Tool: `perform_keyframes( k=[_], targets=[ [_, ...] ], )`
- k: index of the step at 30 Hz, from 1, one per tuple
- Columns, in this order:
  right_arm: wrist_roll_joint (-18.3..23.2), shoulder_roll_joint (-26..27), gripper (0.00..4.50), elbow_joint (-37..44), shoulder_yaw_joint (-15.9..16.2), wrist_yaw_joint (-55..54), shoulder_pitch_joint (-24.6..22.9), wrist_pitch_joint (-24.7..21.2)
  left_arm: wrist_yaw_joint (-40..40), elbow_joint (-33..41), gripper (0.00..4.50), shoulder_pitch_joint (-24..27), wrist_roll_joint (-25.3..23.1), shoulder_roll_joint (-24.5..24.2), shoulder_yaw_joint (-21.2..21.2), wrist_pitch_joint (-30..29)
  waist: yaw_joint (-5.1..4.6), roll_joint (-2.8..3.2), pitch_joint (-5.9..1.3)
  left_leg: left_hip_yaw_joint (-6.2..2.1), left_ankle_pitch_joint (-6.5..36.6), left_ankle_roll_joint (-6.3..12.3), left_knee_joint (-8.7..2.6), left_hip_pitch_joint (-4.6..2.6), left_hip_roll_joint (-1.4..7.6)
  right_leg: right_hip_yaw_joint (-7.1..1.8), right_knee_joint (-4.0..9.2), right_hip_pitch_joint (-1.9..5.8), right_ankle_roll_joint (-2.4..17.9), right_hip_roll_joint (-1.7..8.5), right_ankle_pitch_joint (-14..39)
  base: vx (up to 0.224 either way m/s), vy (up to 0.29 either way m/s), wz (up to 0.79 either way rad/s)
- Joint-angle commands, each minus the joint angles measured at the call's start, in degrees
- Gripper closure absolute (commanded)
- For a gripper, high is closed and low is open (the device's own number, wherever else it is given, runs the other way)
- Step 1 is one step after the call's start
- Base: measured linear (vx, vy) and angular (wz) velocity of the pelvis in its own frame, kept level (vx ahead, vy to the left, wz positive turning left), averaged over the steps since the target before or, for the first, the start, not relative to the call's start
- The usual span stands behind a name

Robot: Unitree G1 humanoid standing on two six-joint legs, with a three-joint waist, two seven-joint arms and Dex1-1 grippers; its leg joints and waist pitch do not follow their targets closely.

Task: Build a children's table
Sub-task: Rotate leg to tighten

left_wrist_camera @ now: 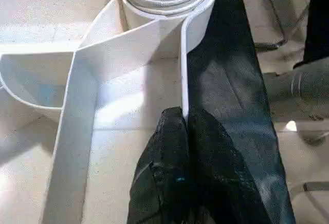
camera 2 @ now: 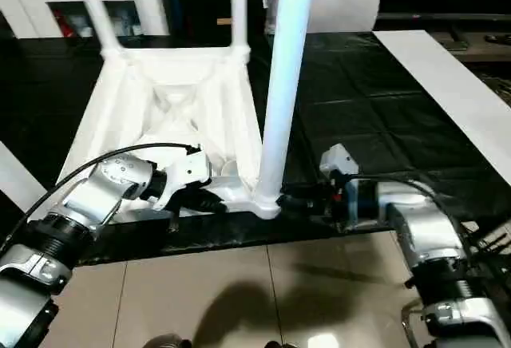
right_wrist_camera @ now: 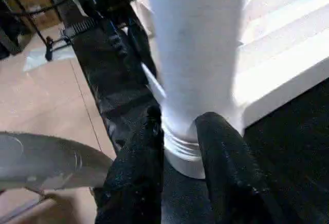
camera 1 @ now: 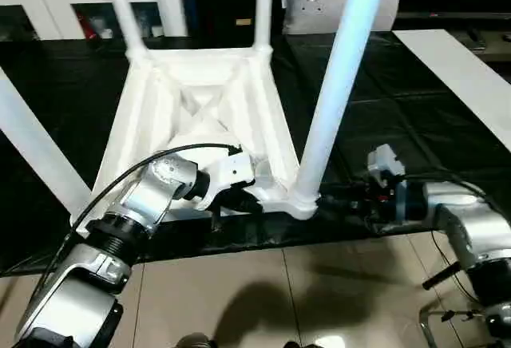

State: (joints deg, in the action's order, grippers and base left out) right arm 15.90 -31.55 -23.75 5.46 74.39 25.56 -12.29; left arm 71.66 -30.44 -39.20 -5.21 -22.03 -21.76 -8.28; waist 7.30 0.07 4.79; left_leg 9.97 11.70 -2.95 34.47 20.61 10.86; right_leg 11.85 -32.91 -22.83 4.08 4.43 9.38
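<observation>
**Near leg seated, both pincers at the corner socket**

The left pincer (left_wrist_camera: 182, 126) is clamped on the thin rim wall of the upturned table top (camera 1: 200, 100), apparently to steady it. The right pincer (right_wrist_camera: 177, 131) has its fingers apart around the threaded base of the near leg (camera 1: 339, 85), which stands upright in the corner socket (camera 1: 294, 198); likely it is seating or turning it. Both silver forearms reach in low from either side, wrists level with the rim. The top lies ribbed side up on the black bench (camera 1: 415, 116), two far legs already standing
</observation>
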Motion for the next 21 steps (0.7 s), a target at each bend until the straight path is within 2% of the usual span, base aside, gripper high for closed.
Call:
perform_keyframes(
  k=[1,3,5,8,11,12,14,16,18,21],
  targets=[
    [-0.7,-1.2,2.97,-1.1,-0.1,0.9,1.4,1.5,2.5,0.9,4.50,0.0,-0.6,-0.4,-2.6,1.5,0.11,-0.52,-4.66,-1.46,3.4,6.74,-3.33,-0.08,3.53,-5.04,4.30,4.18,1.5,5.97,15.1,0.000,0.000,0.00],
    [-1.0,-1.2,2.67,-1.7,-0.1,1.0,1.8,2.2,3.0,0.7,4.50,-0.1,-0.6,-0.6,-2.8,2.0,0.32,-0.52,-4.62,-1.32,3.9,6.54,-3.31,-0.11,3.40,-5.05,4.41,4.18,1.6,5.97,16.0,0.000,0.000,0.00],
    [-1.0,-1.0,2.61,-2.7,0.1,1.9,2.8,2.7,3.6,0.6,4.50,-0.2,-0.6,-0.6,-3.0,2.6,0.53,-0.63,-4.63,-1.27,4.0,6.46,-3.34,-0.24,3.43,-5.04,4.52,4.18,1.3,5.96,16.9,0.000,0.000,0.00],
    [-0.8,-0.7,2.22,-3.0,0.4,2.8,3.7,2.4,3.9,0.7,4.50,-0.2,-0.6,-0.5,-3.0,2.9,0.77,-0.60,-4.72,-1.34,3.6,6.65,-3.35,-0.33,3.68,-5.07,4.31,4.05,1.8,5.96,16.1,0.000,0.000,0.00],
    [-0.1,0.1,2.09,-1.7,1.3,3.7,4.2,1.4,4.0,0.8,4.50,-0.2,-0.5,-0.4,-3.2,3.1,0.95,-0.52,-4.72,-1.39,3.4,6.71,-3.33,-0.28,3.78,-5.16,4.15,4.07,2.4,6.10,15.3,0.000,0.000,0.00],
    [-0.1,0.1,1.86,-1.7,1.3,3.7,4.2,1.4,4.0,0.8,4.50,-0.2,-0.5,-0.4,-3.2,3.1,0.94,-0.59,-4.75,-1.38,3.3,6.71,-3.31,-0.20,3.75,-5.18,4.07,4.12,2.3,6.09,15.2,0.000,0.000,0.00],
    [0.0,0.6,1.86,-0.8,1.8,3.9,4.1,0.9,4.2,0.7,4.50,-0.1,-0.5,-0.4,-3.3,3.3,0.96,-0.58,-4.78,-1.40,3.1,6.78,-3.31,-0.11,3.73,-5.18,3.98,4.17,2.3,6.07,14.8,0.000,0.000,0.00],
    [-1.3,1.1,1.55,-1.0,2.0,2.4,4.2,2.7,4.3,0.6,4.50,-0.1,-0.5,-0.4,-3.3,3.5,0.96,-0.61,-4.77,-1.43,3.0,6.60,-3.37,-0.26,3.85,-5.19,4.03,4.02,2.3,6.15,15.2,0.000,0.000,0.00],
    [-2.8,2.0,1.49,-1.9,2.4,0.2,4.9,2.9,4.4,0.6,4.50,-0.1,-0.6,-0.5,-3.2,3.6,0.90,-0.61,-4.74,-1.44,2.9,5.83,-3.44,-0.27,3.73,-5.23,4.09,4.05,2.3,6.19,15.7,0.000,0.000,0.00],
    [-1.9,2.3,1.44,-1.4,2.7,1.6,4.8,2.1,4.4,0.6,4.50,-0.1,-0.6,-0.5,-3.2,3.6,0.95,-0.58,-4.76,-1.39,3.0,6.20,-3.39,-0.20,3.74,-5.29,4.03,4.11,2.3,6.17,15.2,0.000,0.000,0.00]
  ],
)
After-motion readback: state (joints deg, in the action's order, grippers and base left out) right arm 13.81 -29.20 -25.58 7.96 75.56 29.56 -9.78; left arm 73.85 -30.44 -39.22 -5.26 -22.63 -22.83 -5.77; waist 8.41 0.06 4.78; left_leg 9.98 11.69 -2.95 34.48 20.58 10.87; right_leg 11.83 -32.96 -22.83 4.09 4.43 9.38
